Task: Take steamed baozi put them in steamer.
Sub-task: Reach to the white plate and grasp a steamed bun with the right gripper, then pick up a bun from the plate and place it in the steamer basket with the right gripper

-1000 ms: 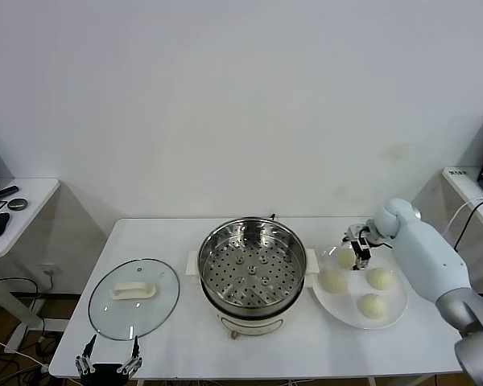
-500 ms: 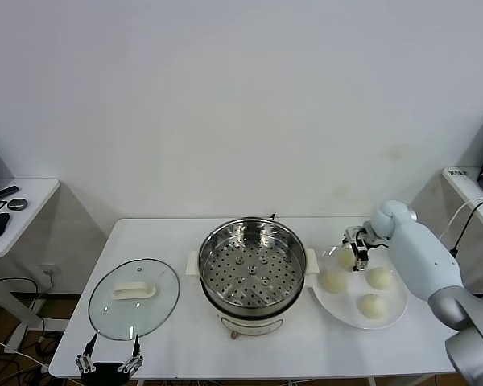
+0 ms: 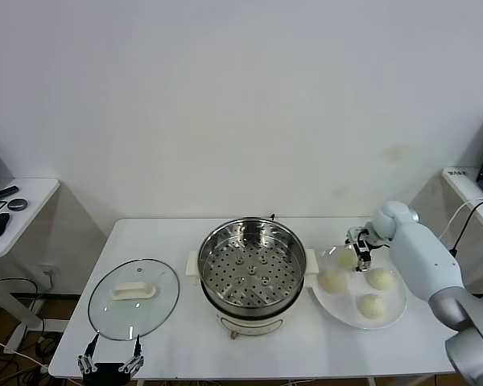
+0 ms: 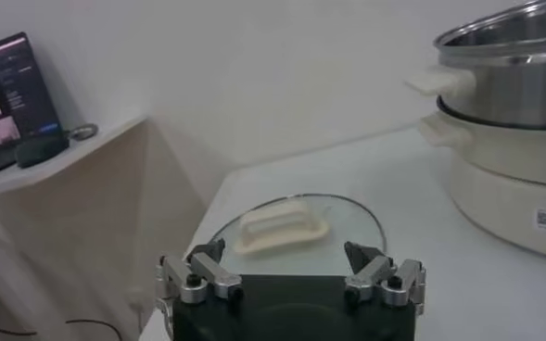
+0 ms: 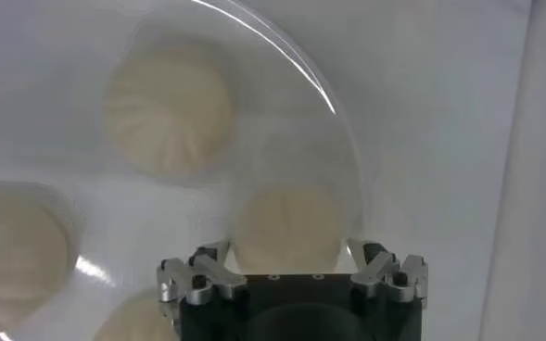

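Observation:
The shiny steel steamer (image 3: 252,273) with its perforated tray stands mid-table on a white base, with nothing in it. Four cream-white baozi lie on a plate (image 3: 354,294) to its right: one at the far side (image 3: 345,257), one near the steamer (image 3: 334,281), one to the right (image 3: 380,278) and one in front (image 3: 372,305). My right gripper (image 3: 360,252) hovers open over the far baozi (image 5: 286,227), with a finger (image 5: 208,258) on each side of it, not touching. My left gripper (image 3: 110,366) is open and empty at the table's front left edge.
A round glass lid (image 3: 134,297) with a white handle lies flat left of the steamer, just ahead of the left gripper (image 4: 291,269). A side table (image 3: 8,211) stands at the far left. A white wall runs behind the table.
My right gripper has shifted slightly and sunk a little over the far baozi. The left arm and the baozi have not moved.

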Motion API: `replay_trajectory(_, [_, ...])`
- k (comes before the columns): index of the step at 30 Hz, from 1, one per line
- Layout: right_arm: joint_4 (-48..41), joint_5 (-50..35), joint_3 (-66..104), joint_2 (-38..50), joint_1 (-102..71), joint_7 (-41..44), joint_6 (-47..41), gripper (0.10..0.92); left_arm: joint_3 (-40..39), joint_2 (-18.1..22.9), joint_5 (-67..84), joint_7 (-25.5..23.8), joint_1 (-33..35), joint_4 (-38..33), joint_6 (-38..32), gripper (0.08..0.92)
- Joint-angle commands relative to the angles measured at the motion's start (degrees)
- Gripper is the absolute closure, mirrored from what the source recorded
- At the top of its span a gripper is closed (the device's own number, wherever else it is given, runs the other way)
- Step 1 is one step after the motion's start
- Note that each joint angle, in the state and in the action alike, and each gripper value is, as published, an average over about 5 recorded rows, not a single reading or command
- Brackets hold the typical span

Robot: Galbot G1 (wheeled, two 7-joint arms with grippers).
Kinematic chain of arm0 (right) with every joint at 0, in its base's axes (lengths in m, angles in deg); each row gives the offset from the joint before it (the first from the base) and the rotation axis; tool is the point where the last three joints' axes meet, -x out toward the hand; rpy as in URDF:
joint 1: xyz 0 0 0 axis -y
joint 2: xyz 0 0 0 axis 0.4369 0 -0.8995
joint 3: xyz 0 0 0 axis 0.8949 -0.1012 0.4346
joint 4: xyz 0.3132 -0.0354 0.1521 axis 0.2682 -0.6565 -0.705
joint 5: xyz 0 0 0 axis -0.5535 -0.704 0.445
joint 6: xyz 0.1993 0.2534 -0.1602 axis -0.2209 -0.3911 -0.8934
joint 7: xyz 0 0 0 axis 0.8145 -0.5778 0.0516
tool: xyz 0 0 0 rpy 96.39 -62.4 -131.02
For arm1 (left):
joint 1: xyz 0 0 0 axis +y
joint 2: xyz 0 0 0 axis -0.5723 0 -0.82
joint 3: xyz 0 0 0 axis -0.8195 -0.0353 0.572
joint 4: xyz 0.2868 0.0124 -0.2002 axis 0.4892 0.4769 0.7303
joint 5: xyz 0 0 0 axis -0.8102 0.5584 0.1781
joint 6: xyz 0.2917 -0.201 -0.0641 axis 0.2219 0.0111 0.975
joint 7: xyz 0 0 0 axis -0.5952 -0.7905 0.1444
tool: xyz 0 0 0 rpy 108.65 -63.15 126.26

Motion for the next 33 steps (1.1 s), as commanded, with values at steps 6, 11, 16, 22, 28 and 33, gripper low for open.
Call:
replay_trajectory(6, [0.1, -0.5, 0.0, 0.1, -0.1, -0.1, -0.1, 0.413, 0.0, 0.0, 0.1, 0.1, -0.2, 0.2, 0.0, 0.177])
replay_trajectory(11, [1.3, -4.8, -1.3, 1.9, 1.4, 0.7, -0.1, 0.431, -0.4, -0.1, 0.0, 0.0, -0.8, 0.5, 0.1, 0.177])
replay_trajectory(16, [4.6, -13.6, -6.6, 4.7, 7.6, 3.2, -0.1, 0.431, -0.8, -0.3, -0.4, 0.0, -1.5, 0.6, 0.1, 0.177])
replay_trajectory(22, [8.4, -28.6, -16.5, 3.9, 22.1, 8.8, 1.8, 0.431, -1.0, -0.7, -1.1, 0.5, -2.3, 0.4, 0.2, 0.177])
replay_trajectory(28, [9.7, -41.7, -26.7, -2.7, 33.4, 13.9, 12.6, 0.430, -1.1, -0.8, -1.4, 0.7, -2.4, -0.5, 0.2, 0.177])
replay_trajectory(33, [10.1, -42.2, -29.8, -9.0, 36.8, 16.1, 23.3, 0.424, -0.8, -0.5, -1.3, 0.7, -2.4, -1.1, 0.1, 0.177])
